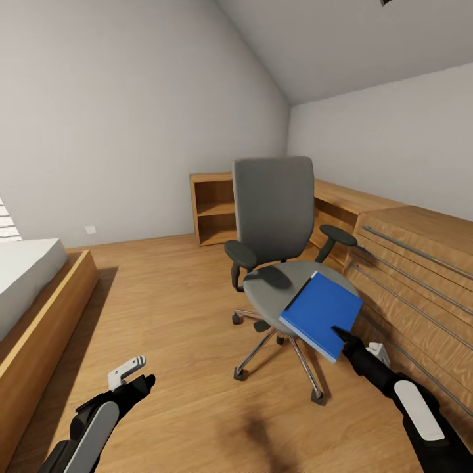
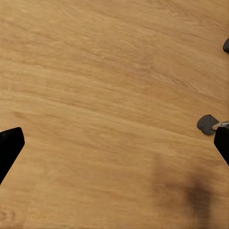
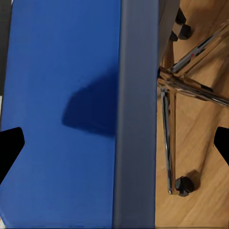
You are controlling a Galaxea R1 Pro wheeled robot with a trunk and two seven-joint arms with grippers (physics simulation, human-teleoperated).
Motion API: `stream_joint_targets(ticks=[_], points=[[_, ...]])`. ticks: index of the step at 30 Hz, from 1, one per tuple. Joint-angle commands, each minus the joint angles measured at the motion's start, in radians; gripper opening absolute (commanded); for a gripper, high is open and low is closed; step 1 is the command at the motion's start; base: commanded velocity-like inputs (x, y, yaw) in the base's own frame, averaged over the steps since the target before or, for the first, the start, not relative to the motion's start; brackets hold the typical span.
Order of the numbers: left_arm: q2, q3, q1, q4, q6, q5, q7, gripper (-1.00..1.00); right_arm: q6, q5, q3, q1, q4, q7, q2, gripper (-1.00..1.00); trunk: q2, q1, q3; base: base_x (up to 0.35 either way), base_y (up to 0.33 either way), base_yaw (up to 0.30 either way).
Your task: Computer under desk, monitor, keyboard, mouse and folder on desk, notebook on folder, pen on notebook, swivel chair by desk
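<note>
The swivel chair (image 1: 272, 217) stands mid-room on the wood floor, its grey seat (image 1: 276, 292) turned toward me. The blue folder (image 1: 322, 314) lies on the seat's front right part and overhangs the edge. My right gripper (image 1: 353, 341) is open at the folder's near corner. In the right wrist view its fingertips (image 3: 10, 149) stand wide apart over the folder (image 3: 62, 114), with the chrome base (image 3: 191, 81) beside it. My left gripper (image 1: 135, 376) hangs open over bare floor (image 2: 109, 95). The desk, computer, monitor, keyboard, mouse, notebook and pen are out of view.
Low light-wood cabinets with metal rail handles (image 1: 414, 276) run along the right wall, close to my right arm. An open wood shelf (image 1: 213, 210) stands behind the chair. A bed in a wooden frame (image 1: 39, 295) lies at the left. A chair caster (image 2: 207, 124) is near my left gripper.
</note>
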Motion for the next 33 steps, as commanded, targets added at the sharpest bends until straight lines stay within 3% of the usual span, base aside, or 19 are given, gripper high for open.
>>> stream_joint_targets(ticks=[1,6,12,24,25,33], points=[[0.001,-0.002,-0.001,-0.001,0.0,0.01,0.01,1.0,0.01,-0.003,-0.002,-0.001,0.0,0.002,0.0,1.0,0.0,0.0,-0.001,0.0,0.0,0.0],[0.001,-0.002,-0.001,-0.001,0.0,0.01,0.01,1.0,0.029,-0.004,0.016,-0.001,0.0,0.017,0.001,1.0,0.0,0.0,-0.001,0.0,0.0,0.0],[0.001,-0.002,-0.001,-0.001,0.0,0.01,0.01,1.0,0.032,-0.003,0.067,-0.001,-0.003,0.071,0.0,1.0,0.0,0.0,-0.001,0.0,0.0,0.0],[0.001,-0.004,-0.001,-0.001,0.0,0.01,0.009,1.0,0.033,-0.002,0.073,-0.001,-0.006,0.095,0.0,1.0,0.0,0.0,-0.001,0.0,0.0,0.0],[0.001,-0.004,-0.001,-0.001,0.0,0.01,0.009,1.0,0.033,-0.002,0.081,-0.001,-0.007,0.098,-0.001,-1.0,0.0,0.0,-0.001,0.0,0.0,0.0],[0.001,-0.004,-0.001,-0.001,0.0,0.01,0.009,1.0,0.033,-0.002,0.108,-0.001,-0.007,0.104,-0.002,-1.0,0.0,0.0,-0.001,0.0,0.0,0.0]])
